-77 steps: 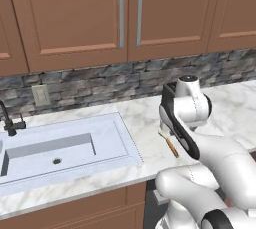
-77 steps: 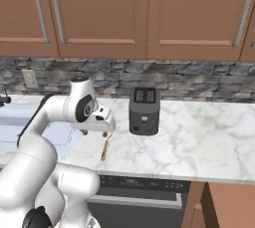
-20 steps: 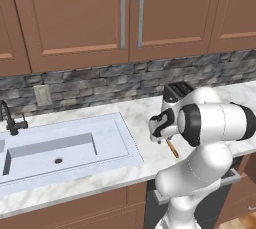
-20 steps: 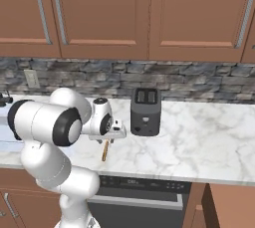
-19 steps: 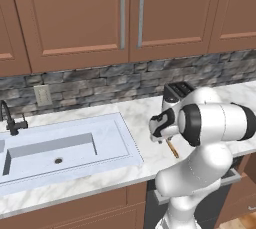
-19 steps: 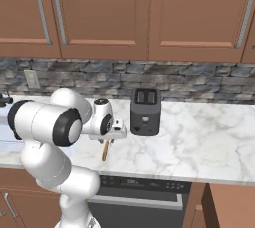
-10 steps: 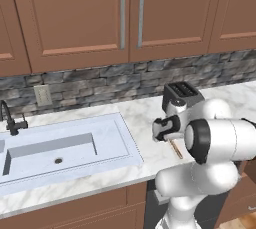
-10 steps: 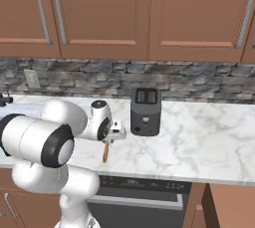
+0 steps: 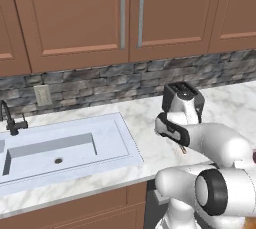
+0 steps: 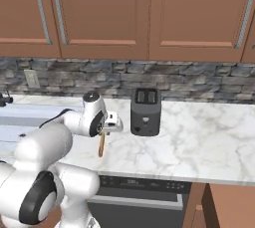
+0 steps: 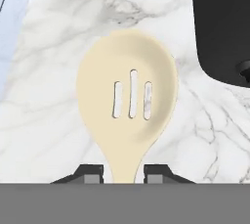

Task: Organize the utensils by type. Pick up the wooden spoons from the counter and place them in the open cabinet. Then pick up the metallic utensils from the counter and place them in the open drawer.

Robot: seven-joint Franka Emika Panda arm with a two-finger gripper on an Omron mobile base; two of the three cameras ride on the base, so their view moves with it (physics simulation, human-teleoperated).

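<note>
A slotted wooden spoon point(image 11: 129, 115), with a cream bowl and tan handle point(image 10: 101, 145), hangs above the marble counter point(image 10: 199, 142) beside a black toaster point(image 10: 145, 111), its neck pinched between the gripper's point(image 11: 124, 173) narrowed fingers. With so slim a hold, the spoon could twist or slip on the way to the cabinet.

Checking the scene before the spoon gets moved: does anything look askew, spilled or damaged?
Nothing stands out. The hand is closed on the slotted wooden spoon at its neck, over the counter beside the toaster. No spills or damage are visible.
</note>
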